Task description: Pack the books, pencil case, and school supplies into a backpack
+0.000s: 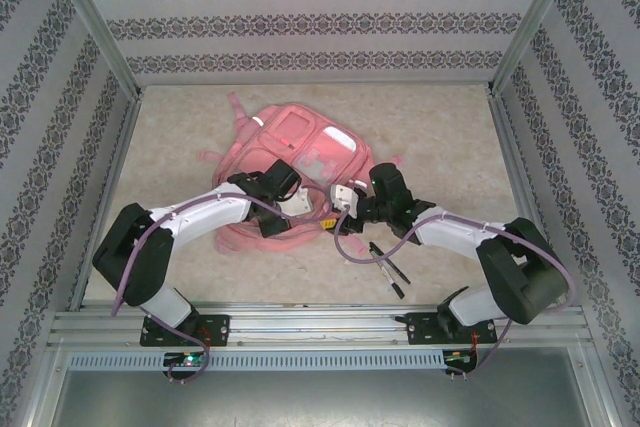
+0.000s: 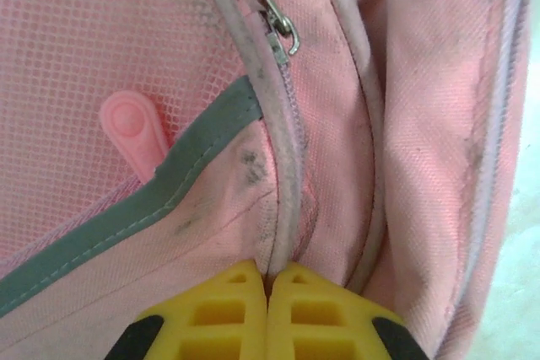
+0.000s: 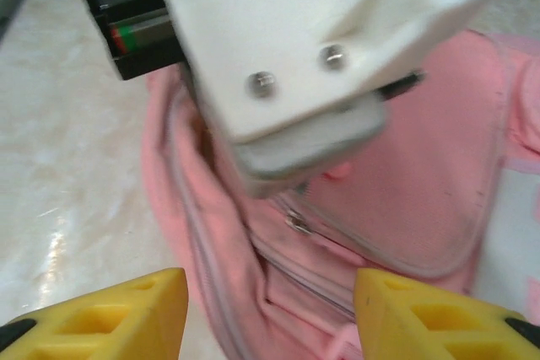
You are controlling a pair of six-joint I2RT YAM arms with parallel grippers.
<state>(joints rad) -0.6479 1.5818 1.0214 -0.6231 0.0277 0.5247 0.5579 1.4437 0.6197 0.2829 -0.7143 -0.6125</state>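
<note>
The pink backpack (image 1: 305, 142) lies flat in the middle of the table. My left gripper (image 1: 312, 215) is at its near edge. In the left wrist view its yellow fingertips (image 2: 245, 292) are shut on a ridge of the backpack (image 2: 422, 124) along the zipper seam, below the metal zipper pull (image 2: 283, 27). My right gripper (image 1: 345, 202) hovers just right of it, open (image 3: 270, 309) over the backpack (image 3: 422, 166), holding nothing. A black pen and a white pen with black ends, the school supplies (image 1: 388, 265), lie on the table near the right arm. The books and the pencil case are out of view.
The left arm's white wrist housing (image 3: 278, 48) sits close in front of the right gripper. A grey reflective strip (image 2: 126, 225) and a pink tab (image 2: 135, 128) mark the front pocket. Metal frame walls (image 1: 100, 177) enclose the table; a purple cable (image 1: 350, 247) loops beside the pens.
</note>
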